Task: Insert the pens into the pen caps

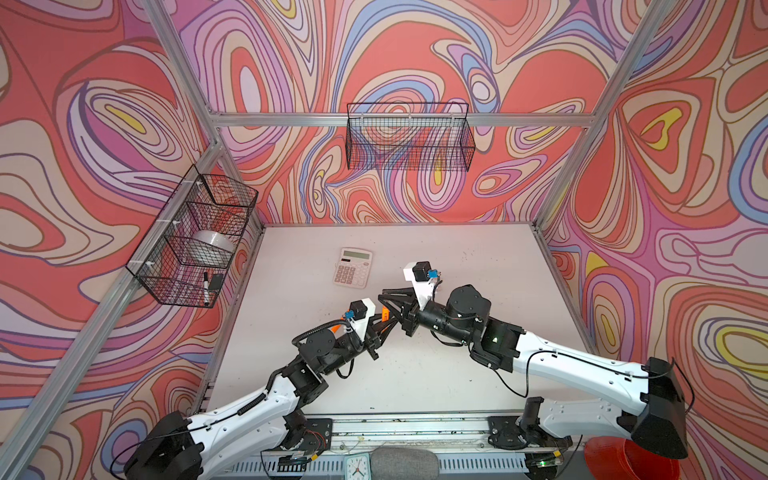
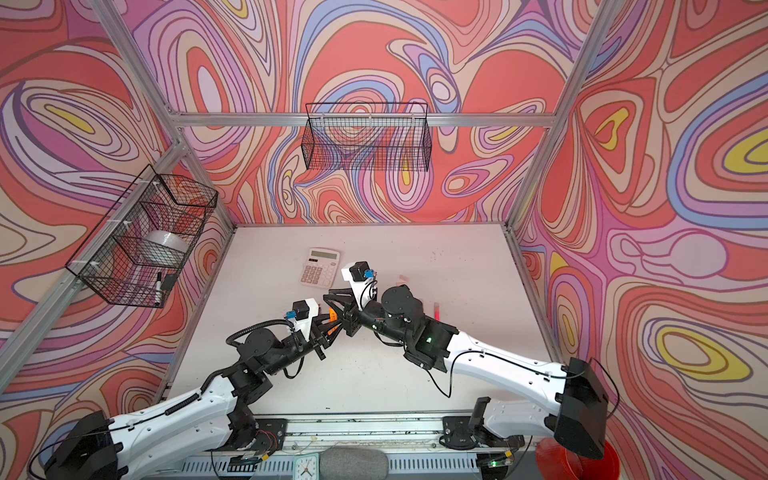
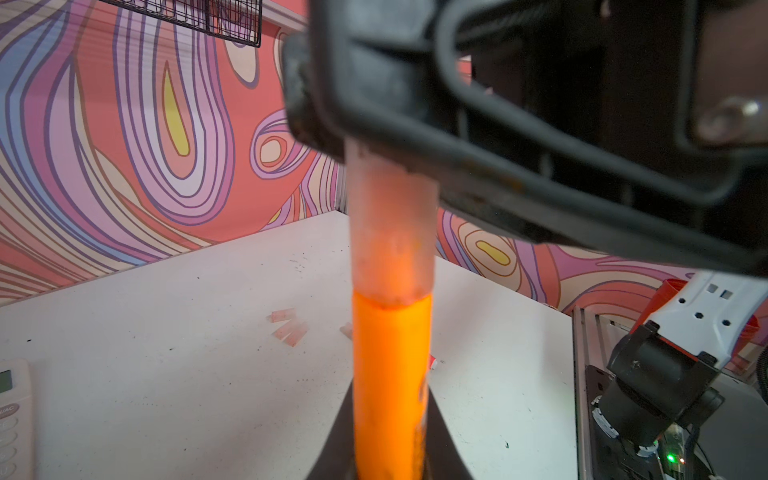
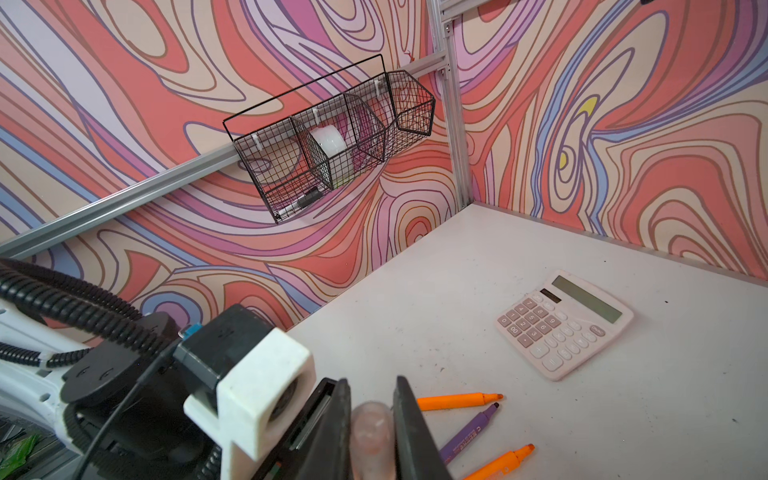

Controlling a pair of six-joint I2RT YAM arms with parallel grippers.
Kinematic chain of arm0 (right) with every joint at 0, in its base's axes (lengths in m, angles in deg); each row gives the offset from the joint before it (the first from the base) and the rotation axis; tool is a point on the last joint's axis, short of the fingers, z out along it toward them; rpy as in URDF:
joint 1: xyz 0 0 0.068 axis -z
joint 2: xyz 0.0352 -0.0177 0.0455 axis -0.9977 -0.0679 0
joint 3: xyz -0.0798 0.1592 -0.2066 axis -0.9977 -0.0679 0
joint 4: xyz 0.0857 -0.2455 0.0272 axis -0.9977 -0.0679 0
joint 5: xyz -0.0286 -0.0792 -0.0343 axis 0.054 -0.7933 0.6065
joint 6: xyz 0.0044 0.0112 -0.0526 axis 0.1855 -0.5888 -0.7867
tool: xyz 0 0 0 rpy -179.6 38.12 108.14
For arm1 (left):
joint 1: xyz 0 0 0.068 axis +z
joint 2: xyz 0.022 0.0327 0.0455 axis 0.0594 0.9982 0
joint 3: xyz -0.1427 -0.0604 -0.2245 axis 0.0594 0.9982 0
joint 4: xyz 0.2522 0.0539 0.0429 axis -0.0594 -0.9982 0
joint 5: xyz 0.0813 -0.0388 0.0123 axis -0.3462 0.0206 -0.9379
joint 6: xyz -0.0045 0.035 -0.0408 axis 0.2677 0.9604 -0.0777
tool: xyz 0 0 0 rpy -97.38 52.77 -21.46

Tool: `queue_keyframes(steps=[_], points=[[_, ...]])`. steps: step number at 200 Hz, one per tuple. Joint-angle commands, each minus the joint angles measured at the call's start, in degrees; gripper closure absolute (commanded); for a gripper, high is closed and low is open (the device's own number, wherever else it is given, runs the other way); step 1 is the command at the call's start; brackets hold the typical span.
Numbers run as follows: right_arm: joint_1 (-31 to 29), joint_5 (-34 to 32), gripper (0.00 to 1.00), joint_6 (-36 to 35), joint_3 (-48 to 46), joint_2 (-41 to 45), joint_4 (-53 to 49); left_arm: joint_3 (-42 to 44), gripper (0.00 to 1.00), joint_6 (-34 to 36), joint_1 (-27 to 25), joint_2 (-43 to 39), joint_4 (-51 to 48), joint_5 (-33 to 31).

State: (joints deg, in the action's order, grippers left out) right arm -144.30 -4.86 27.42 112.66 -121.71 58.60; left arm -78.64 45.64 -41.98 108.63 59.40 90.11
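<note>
A: Where's the pen (image 3: 390,365) rn?
B: Orange one, up off the desk (image 3: 166,374) — left fingers (image 3: 444,453) clamped on its barrel. Right fingers (image 4: 409,424) pinched on the cap (image 3: 390,224), which is over the tip, rim against the orange body.
A: Seated, then?
B: Prob. mostly. Can't tell if it's clicked home.
A: Best way to finish?
B: Short press straight along the pen's axis, no tilt — a side load could cock the cap or pop it out of the pinch.
A: Main risk?
B: Pen sliding back thru the left grip, I'd guess. Hold firm there, push w/ the right, then let go of the cap only.
A: What's left?
B: Loose pens (image 4: 469,432) and loose caps (image 3: 286,328) on the desk.
</note>
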Motion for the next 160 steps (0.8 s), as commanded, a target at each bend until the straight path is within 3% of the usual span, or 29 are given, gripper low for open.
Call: queue_keyframes(steps=[1, 44, 86, 160], points=[[-0.8, 3.9, 1.0, 3.0, -0.2, 0.6, -0.2, -1.4, 1.0, 1.5, 0.3, -0.7, 1.3, -0.2], [-0.8, 3.1, 1.0, 4.6, -5.8, 2.2, -1.1, -7.0, 1.0, 4.1, 0.2, -2.6, -7.0, -0.6], [-1.4, 3.9, 1.0, 6.0, -8.3, 2.3, -2.6, -12.5, 1.0, 3.9, 0.2, -0.5, -6.2, -1.4], [-3.7, 6.1, 1.0, 7.3, -11.3, 3.7, -4.3, -25.1, 1.0, 8.7, 0.4, 3.8, -5.4, -8.5]])
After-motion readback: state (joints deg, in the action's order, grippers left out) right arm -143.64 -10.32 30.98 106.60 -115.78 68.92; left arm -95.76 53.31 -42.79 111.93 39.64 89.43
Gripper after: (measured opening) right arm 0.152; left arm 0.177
